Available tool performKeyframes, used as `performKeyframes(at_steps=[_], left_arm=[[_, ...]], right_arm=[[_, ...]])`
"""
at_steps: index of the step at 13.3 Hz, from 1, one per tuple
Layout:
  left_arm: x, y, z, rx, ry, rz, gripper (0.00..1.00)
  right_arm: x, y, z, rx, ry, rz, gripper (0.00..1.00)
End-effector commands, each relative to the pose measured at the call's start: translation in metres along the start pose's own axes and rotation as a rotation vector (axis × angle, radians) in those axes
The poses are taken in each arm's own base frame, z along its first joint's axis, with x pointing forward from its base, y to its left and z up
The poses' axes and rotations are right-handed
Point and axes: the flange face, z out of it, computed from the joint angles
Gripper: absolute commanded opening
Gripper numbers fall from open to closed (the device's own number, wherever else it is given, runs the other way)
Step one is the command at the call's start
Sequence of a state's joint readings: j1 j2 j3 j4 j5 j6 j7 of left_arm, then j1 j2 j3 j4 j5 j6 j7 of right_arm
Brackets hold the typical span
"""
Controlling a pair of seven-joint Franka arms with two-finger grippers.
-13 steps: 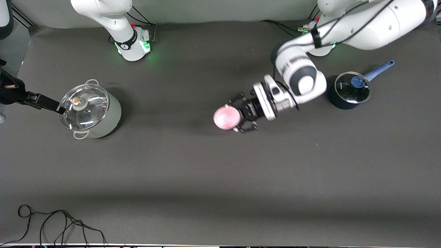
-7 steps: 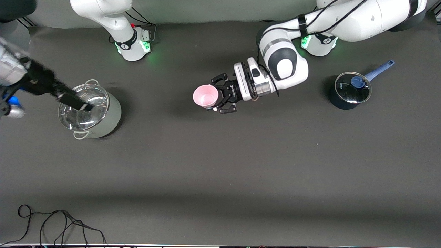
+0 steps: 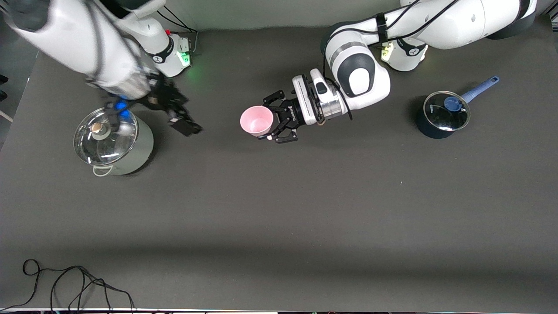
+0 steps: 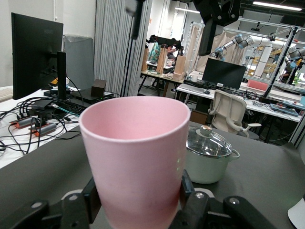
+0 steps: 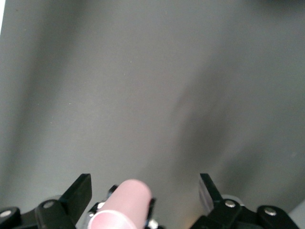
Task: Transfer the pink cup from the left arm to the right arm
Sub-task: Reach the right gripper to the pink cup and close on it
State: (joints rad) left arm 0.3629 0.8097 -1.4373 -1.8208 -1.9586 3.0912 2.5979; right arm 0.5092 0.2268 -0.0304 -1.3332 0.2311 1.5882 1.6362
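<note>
The pink cup (image 3: 257, 121) is held upright above the middle of the table, its mouth facing up. My left gripper (image 3: 271, 118) is shut on its lower body; in the left wrist view the cup (image 4: 138, 148) fills the middle with a black finger (image 4: 187, 188) on each side. My right gripper (image 3: 183, 121) is open and empty, in the air between the grey pot and the cup, with a gap to the cup. In the right wrist view the cup (image 5: 125, 202) lies ahead, between my wide-open fingers (image 5: 78, 193).
A grey-green pot with a glass lid (image 3: 114, 141) stands toward the right arm's end of the table, just beside the right hand. A dark blue saucepan with a lid (image 3: 441, 114) stands toward the left arm's end. A black cable (image 3: 74, 283) lies near the front camera.
My right arm has swung in from the table's end, over the pot, toward the cup. My left gripper has carried the cup toward the bases and turned its mouth up.
</note>
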Motion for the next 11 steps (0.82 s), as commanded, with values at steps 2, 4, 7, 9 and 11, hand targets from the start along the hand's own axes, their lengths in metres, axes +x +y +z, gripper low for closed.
performKeyframes(at_steps=[2,4,7,9,11], left_arm=[[0.009,0.002,0.001,0.021,-0.006,0.005,0.08],[0.008,-0.005,-0.006,0.034,-0.008,0.002,0.08],[0.012,-0.005,-0.004,0.041,-0.010,0.003,0.09],[0.011,-0.005,-0.003,0.038,-0.010,0.002,0.09],[0.010,-0.006,-0.004,0.041,-0.012,0.001,0.09]], right_arm=[[-0.055,-0.024,0.021,-0.033,-0.004,0.113,0.99],[-0.064,-0.025,0.024,-0.049,-0.052,0.128,0.99],[-0.066,-0.023,0.030,-0.092,-0.089,0.130,0.99],[-0.073,-0.022,0.040,-0.119,-0.086,0.120,1.00],[-0.075,-0.024,0.050,-0.141,-0.110,0.125,1.00]])
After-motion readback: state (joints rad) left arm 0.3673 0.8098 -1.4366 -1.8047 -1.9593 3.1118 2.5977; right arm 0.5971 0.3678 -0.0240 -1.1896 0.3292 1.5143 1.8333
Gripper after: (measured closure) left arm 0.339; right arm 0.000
